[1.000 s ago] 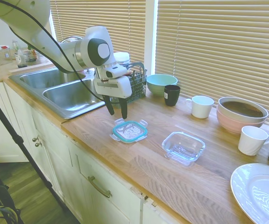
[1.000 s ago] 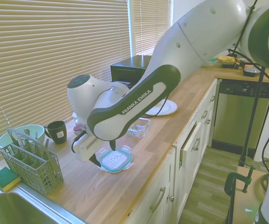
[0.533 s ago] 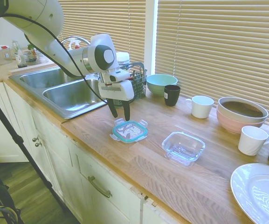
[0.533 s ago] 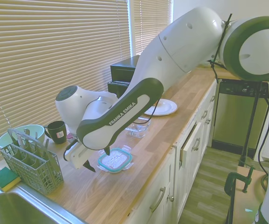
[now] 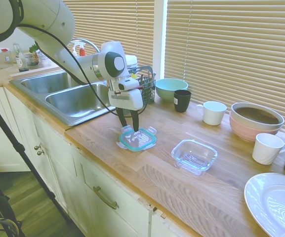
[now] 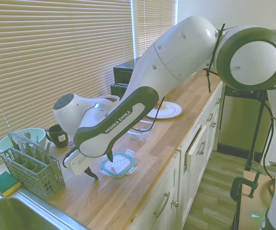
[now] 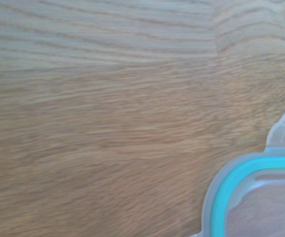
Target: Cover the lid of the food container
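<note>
sink (image 5: 70, 96): upper left of first exterior view, set into the desk (image 5: 152, 163)
gripper (image 5: 128, 123): left of centre, pointing down, fingers spread apart, holding nothing, tips low at the lid's near-sink edge
lid (image 5: 137, 138): flat on the desk, just right of and below the gripper; teal rim and one clear tab show at lower right of wrist view (image 7: 261, 197)
key relation: one finger looks over the lid's edge, the other just outside it toward the sink; touching or not, cannot tell
lid axis: rounded square, no long side
food container (image 5: 194, 156): centre-right, open, apart from the lid, further right of the gripper
step judged: closing in to grasp the lid edge; covering not yet done
mugs (image 5: 214, 112): right, behind the container
</note>
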Controlling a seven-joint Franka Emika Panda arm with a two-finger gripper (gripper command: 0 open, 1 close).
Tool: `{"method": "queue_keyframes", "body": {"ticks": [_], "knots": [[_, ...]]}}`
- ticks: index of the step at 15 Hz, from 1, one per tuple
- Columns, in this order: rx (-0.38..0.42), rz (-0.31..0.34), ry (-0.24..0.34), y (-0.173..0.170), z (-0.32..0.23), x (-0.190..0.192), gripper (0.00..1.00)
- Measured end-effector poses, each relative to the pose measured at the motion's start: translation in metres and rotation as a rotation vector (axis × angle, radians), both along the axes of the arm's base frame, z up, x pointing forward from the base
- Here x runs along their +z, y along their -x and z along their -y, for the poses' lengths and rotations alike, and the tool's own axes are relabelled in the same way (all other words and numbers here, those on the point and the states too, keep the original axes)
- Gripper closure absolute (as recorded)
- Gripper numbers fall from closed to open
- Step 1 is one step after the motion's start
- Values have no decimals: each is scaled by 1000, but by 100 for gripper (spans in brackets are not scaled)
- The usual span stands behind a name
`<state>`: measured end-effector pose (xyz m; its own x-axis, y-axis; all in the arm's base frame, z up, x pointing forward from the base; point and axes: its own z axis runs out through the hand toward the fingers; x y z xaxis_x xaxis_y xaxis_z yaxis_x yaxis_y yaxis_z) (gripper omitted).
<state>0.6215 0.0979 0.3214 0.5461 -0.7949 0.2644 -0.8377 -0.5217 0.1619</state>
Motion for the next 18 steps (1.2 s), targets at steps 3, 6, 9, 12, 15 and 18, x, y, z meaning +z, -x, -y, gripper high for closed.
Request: {"method": "queue_keyframes", "body": {"ticks": [3, 6, 9, 12, 15, 18], "knots": [[-12, -20, 22, -2, -4, -1, 0], [-35, -41, 40, -3, -4, -1, 0], [-47, -48, 48, -3, 2, -1, 0], [-57, -49, 51, -4, 8, -1, 100], [-57, -51, 52, -4, 9, -1, 100], [-58, -59, 55, -3, 9, -2, 100]]}}
